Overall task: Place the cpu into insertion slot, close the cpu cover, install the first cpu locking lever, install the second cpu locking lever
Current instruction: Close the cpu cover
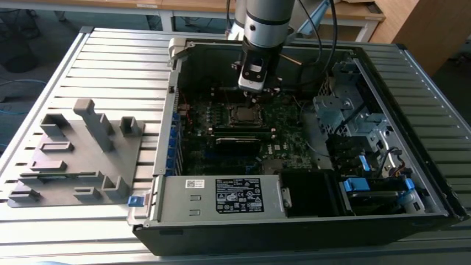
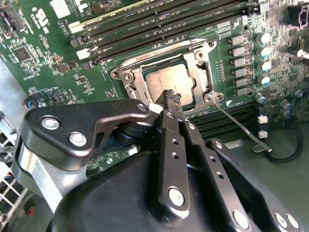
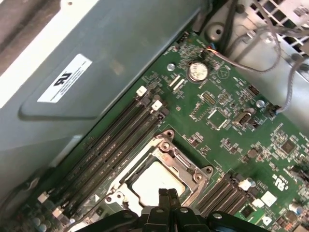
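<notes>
One chip (image 2: 164,82) under closed cover (image 2: 202,67). Gripper (image 2: 172,98) pinched together, empty, at cover's edge. Lever (image 2: 241,126): springy wire, probably best pushed near tip.

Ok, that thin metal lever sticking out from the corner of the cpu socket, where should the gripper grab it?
Probably near the free hooked end of the lever, away from its pivot at the corner of the insertion slot. It is a thin straight rod running out over the memory slots. Coming from above, with the gripper closing across it, looks best.
</notes>
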Controlling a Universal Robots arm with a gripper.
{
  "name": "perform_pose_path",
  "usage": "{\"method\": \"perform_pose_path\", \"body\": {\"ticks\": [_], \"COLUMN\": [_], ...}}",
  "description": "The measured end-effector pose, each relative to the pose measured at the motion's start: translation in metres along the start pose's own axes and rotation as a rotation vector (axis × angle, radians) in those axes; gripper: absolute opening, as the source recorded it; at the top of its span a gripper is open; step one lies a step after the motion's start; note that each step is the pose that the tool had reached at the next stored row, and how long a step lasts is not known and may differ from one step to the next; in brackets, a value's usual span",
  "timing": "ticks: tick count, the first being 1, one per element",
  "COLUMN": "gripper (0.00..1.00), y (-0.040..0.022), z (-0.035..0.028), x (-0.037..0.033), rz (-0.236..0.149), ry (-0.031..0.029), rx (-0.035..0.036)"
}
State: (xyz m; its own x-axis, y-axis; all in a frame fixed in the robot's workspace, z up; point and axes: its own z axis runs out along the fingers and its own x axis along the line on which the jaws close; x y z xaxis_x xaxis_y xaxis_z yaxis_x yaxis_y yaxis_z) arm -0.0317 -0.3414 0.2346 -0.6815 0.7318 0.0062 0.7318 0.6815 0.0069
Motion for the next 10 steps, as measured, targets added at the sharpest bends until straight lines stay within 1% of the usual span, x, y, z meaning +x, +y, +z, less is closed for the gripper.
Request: {"method": "perform_pose_path", "body": {"ticks": [7, 8, 10], "gripper": [0.11, 0.11, 0.11], "y": [0.0, 0.0, 0.0], "z": [0.0001, 0.0001, 0.0], "x": [0.0, 0.0, 0.0], "rz": [-0.09, -0.099, -0.1], "ry": [0.0007, 0.0008, 0.0008], "rx": [0.0004, 0.0004, 0.0005]}}
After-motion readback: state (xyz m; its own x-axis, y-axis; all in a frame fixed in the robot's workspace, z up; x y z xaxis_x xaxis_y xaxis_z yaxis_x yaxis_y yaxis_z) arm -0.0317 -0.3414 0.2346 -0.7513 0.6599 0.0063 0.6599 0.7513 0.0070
